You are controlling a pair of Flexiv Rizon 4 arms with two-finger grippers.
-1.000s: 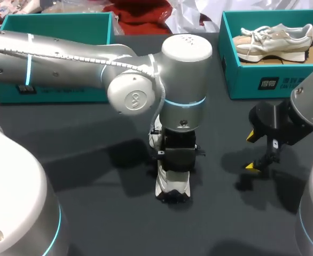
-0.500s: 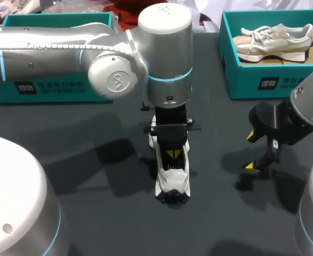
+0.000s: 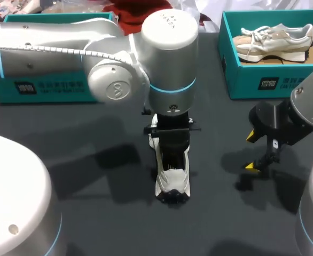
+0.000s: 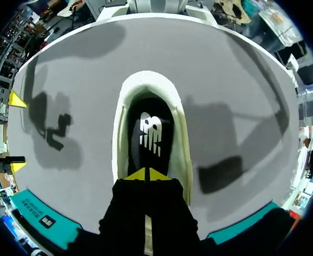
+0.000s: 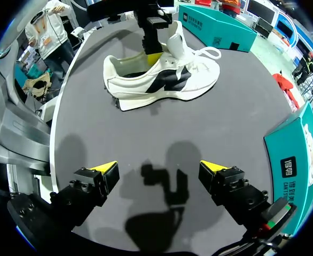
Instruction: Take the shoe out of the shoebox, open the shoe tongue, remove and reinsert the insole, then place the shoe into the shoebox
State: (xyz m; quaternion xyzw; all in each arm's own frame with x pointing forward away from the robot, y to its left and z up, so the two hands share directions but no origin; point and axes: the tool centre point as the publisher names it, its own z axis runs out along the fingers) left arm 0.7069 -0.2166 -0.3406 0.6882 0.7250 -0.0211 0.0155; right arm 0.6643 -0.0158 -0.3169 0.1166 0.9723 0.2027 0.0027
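Observation:
A white shoe with black side panels [image 3: 172,181] stands upright mid-table, its heel toward the front edge. My left gripper [image 3: 172,153] comes straight down into its opening. In the left wrist view the left gripper [image 4: 147,174] is shut, its yellow tips pressed together just above the dark insole [image 4: 151,133] inside the shoe [image 4: 146,80]. I cannot tell whether the tips pinch anything. The right wrist view shows the shoe [image 5: 162,80] side-on with the left gripper [image 5: 152,56] in it. My right gripper [image 3: 251,151] [image 5: 159,168] stands open and empty, right of the shoe.
A teal shoebox [image 3: 263,80] at the back right holds a beige shoe [image 3: 274,40]. A second teal box [image 3: 49,88] stands at the back left, partly behind my left arm. Bare dark tabletop lies between the shoe and the right gripper.
My left arm's wrist swung toward the back left, uncovering the shoe's heel end. Its yellow tips, visible half a second ago, have sunk into the shoe's opening. The right arm is unchanged.

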